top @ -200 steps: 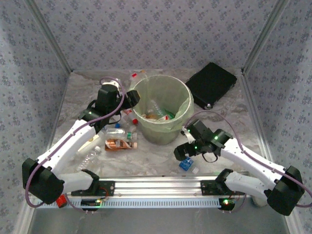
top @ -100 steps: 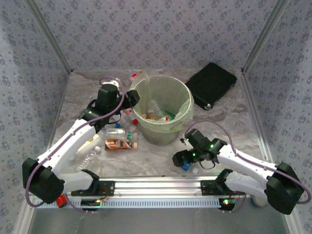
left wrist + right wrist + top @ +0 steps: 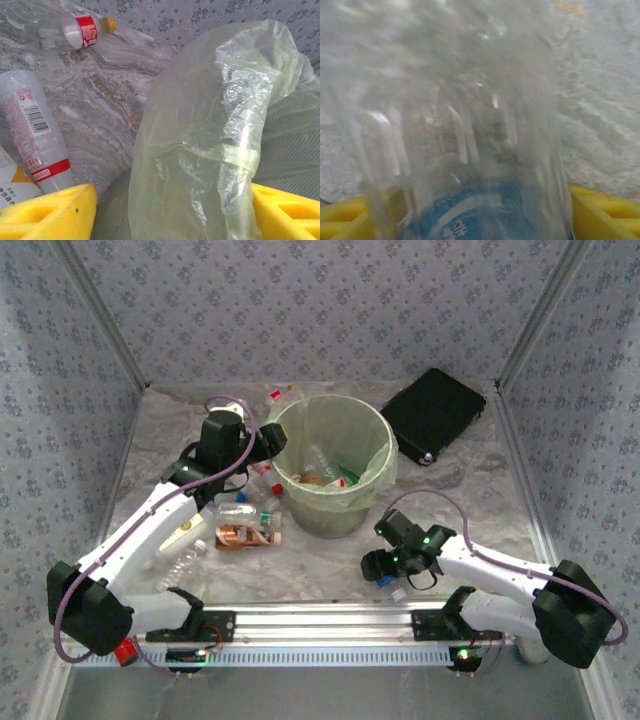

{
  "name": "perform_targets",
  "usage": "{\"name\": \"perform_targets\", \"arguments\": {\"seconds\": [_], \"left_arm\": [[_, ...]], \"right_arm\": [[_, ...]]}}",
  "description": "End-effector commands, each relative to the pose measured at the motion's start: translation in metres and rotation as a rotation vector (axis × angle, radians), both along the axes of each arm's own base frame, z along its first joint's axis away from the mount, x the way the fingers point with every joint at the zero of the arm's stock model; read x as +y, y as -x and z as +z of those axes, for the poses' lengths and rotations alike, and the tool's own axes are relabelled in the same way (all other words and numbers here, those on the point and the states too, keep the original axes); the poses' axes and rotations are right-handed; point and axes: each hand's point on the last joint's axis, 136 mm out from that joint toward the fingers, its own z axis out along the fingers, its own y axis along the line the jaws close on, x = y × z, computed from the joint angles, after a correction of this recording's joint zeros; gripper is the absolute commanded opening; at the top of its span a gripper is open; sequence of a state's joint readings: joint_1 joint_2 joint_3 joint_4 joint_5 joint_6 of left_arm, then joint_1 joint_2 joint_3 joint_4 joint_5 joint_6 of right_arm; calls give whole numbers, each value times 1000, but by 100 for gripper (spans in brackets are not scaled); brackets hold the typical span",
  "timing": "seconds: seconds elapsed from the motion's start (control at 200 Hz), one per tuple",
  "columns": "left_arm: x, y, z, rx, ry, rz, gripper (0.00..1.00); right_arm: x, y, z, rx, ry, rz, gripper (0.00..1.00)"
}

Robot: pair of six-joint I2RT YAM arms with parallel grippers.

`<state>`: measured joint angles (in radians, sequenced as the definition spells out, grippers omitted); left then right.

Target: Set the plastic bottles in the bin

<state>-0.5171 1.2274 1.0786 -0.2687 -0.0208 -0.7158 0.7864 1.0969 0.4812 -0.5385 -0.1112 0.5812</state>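
1. The right pincer grasps a blue-labelled bottle lying on the marbled surface by the front rail, in front of the bin and to its right. Its yellow fingers meet the bottle's sides.
2. The left pincer sits at the bin's left rim. In the left wrist view the rim, draped in a crumpled liner, runs between its two yellow fingers; whether they are clenched on it cannot be told.
3. The bin stands upright mid-surface, with several bottles already inside.
4. More lie just left of the bin, among them an orange-labelled bottle on its side. A red-labelled bottle lies near the back wall.
5. A flat black box rests behind and right of the bin, apart from it.
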Motion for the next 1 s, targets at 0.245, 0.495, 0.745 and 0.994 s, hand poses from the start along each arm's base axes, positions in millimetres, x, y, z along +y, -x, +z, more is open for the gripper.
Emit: {"name": "perform_targets", "arguments": {"seconds": [0.245, 0.495, 0.745, 0.994], "left_arm": [[7, -1, -15, 41, -64, 8, 73], [8, 0, -16, 43, -63, 12, 73], [13, 1, -15, 36, -63, 20, 73], [11, 1, -15, 33, -53, 12, 73]], "right_arm": [[-32, -30, 24, -58, 68, -223, 62], [-48, -65, 70, -170, 10, -284, 53], [-78, -101, 130, -278, 20, -320, 49], [-105, -148, 222, -504, 32, -359, 47]]}}
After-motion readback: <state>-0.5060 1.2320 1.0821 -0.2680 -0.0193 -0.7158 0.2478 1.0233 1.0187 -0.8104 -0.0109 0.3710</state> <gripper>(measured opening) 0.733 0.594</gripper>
